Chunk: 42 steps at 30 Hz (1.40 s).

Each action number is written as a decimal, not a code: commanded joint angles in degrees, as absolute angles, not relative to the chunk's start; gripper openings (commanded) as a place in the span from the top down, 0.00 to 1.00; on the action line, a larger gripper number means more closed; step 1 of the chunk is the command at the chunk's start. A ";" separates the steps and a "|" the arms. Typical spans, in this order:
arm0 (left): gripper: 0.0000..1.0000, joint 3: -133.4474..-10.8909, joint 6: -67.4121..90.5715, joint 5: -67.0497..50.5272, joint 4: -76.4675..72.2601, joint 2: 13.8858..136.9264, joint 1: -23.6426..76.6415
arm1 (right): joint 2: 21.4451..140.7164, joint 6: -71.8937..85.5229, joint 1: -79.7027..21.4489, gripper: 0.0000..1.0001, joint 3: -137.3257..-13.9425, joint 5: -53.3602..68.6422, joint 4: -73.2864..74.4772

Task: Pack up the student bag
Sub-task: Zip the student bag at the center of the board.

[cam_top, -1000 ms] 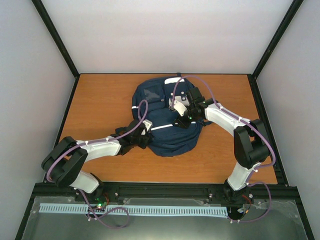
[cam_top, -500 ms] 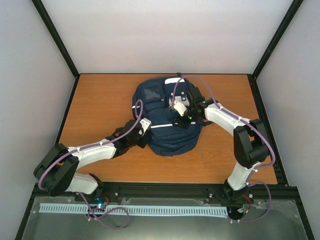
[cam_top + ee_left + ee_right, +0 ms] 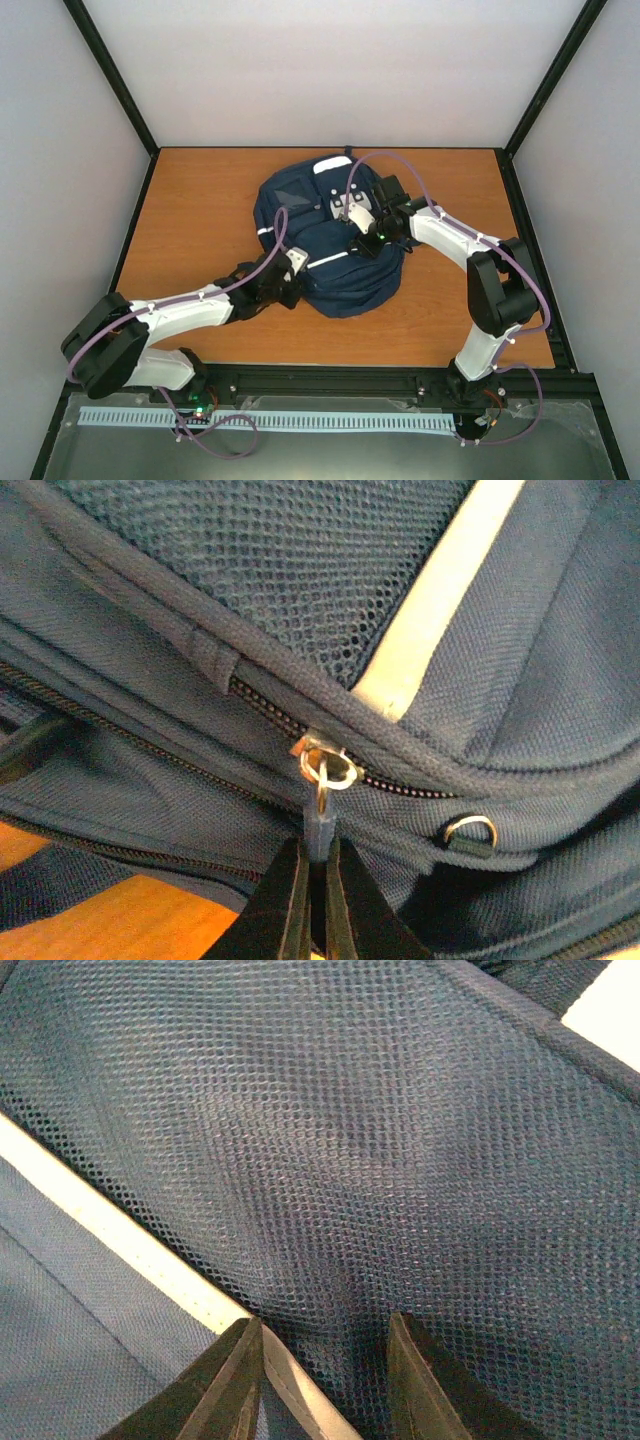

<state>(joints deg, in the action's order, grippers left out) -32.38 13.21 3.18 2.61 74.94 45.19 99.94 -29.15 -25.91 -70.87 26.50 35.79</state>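
Observation:
The student bag (image 3: 335, 275), navy with white stripes, lies mid-table. At its near-left edge my left gripper (image 3: 290, 277) is shut on the blue zipper pull (image 3: 318, 823), which hangs from a metal ring on the slider (image 3: 327, 767). The pull is pinched between the black fingertips (image 3: 288, 880) of the left gripper (image 3: 315, 848). My right gripper (image 3: 355, 228) rests on the bag's upper right. In the right wrist view, the right gripper (image 3: 322, 1328) has its jaws partly open over the mesh pocket (image 3: 350, 1140), beside a white stripe (image 3: 110, 1225).
The orange table (image 3: 200, 200) is ringed by a black frame (image 3: 120, 95) and white walls. A small metal D-ring (image 3: 470, 828) sits on the bag, right of the zipper slider. A strip of table shows under the bag (image 3: 90, 920).
My left gripper has closed on the zipper pull and drawn toward the near side. The bag has shifted and twisted leftward with it. The right gripper has stayed on the bag.

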 commanded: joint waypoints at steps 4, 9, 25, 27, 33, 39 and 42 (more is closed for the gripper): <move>0.99 -35.04 20.25 -5.76 10.31 75.19 48.78 | 103.74 -28.93 -26.28 0.65 -71.34 26.10 37.21; 0.99 -37.87 24.76 -13.65 15.60 77.49 48.78 | 103.55 -28.70 -26.28 0.65 -71.37 26.18 37.19; 0.99 -52.79 25.17 -22.96 34.11 78.57 48.77 | 103.20 -28.54 -26.28 0.65 -71.36 25.82 37.29; 0.99 -53.33 25.65 -24.75 32.28 79.00 48.78 | 102.98 -28.50 -26.25 0.65 -71.41 25.52 37.40; 0.99 -54.62 26.84 -28.51 25.72 84.26 48.87 | 99.67 -28.60 -23.65 0.65 -73.12 25.17 40.96; 0.99 -56.43 27.47 -29.61 19.77 87.22 50.51 | 91.40 -30.25 -18.36 0.64 -72.44 23.79 45.28; 0.99 -58.32 28.75 -30.57 15.00 90.44 52.25 | 86.25 -31.72 -16.98 0.64 -69.38 21.81 46.73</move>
<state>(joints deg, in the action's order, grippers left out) -53.58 27.18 -25.54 24.53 87.59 49.36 93.38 -29.61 -18.26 -72.10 24.32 42.78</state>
